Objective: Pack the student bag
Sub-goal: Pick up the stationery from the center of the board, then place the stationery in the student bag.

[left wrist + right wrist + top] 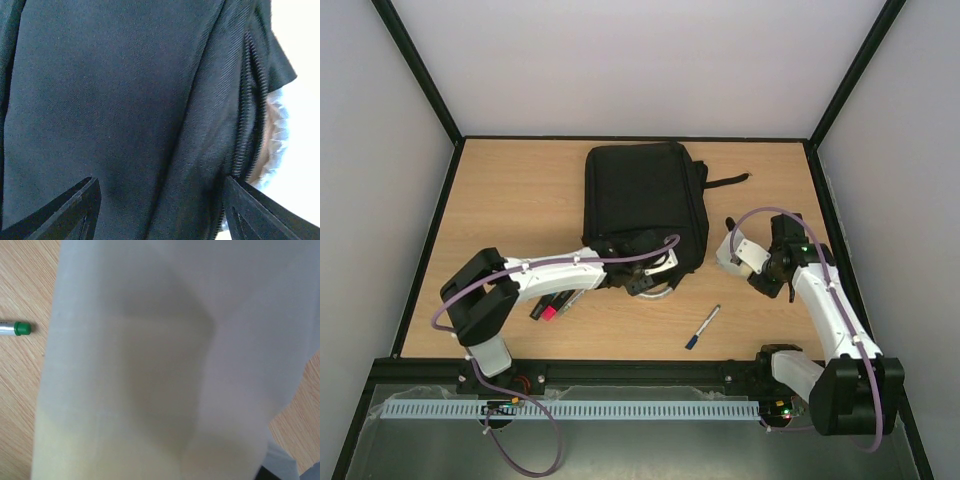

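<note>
You have one student bag, a large black soft fabric rectangular bag, lying flat at the middle of the light wooden desk, with a black strap trailing off its right side and its grey curved handle at the near edge. Your left claw is at that near edge, its two fingers spread wide against the black fabric and closed on nothing, with one zip running just right of them. Your right claw is right of the bag, apart from it, gripping one white and cream object that fills the right wrist view. One slim white pen with a blue cap lies on the desk between the two arms. One black marker with a pink end lies under the left arm; you can see a silver one beside it, just to its right.
</note>
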Available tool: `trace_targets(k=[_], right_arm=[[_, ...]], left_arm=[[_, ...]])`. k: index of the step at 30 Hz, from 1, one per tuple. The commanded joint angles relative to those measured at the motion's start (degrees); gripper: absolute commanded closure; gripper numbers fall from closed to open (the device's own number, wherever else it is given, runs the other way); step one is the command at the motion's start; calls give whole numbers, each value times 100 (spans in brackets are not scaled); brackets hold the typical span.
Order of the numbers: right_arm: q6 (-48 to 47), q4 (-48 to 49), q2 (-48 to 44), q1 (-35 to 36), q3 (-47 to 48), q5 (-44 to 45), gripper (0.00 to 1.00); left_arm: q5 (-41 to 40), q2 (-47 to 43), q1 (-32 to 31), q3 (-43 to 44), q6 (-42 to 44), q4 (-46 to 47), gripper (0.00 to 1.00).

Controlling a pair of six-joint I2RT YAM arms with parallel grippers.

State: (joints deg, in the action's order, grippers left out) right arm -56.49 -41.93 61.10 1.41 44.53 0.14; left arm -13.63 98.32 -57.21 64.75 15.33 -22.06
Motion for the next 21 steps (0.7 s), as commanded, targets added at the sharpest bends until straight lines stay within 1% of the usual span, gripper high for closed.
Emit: trace_targets(k=[1,6,8,12,15,17,19,21], right_arm=[[180,-219,-174,17,114,-158,70],[348,-256,-192,14,112,-377,69],[419,-246,-159,17,100,-481,69],[526,-281,-173,12,195,-584,69],[594,-632,-313,11,332,-864,69],[537,-828,-531,6,302,-1118,69],[437,-939,-766,17,210,-1347,69],[334,-1033,-1043,17,40,-1723,69]], left_arm=[[-684,196,-24,-108,329,303,30],[-696,547,-27,99,326,306,30],[-780,655,-27,209,289,283,34],[-919,644,-15,455,238,215,55],[-960,384,32,623,280,193,72],[-998,151,47,711,303,217,86],[-1052,-59,65,790,337,283,97],[-1062,-257,102,857,400,369,98]])
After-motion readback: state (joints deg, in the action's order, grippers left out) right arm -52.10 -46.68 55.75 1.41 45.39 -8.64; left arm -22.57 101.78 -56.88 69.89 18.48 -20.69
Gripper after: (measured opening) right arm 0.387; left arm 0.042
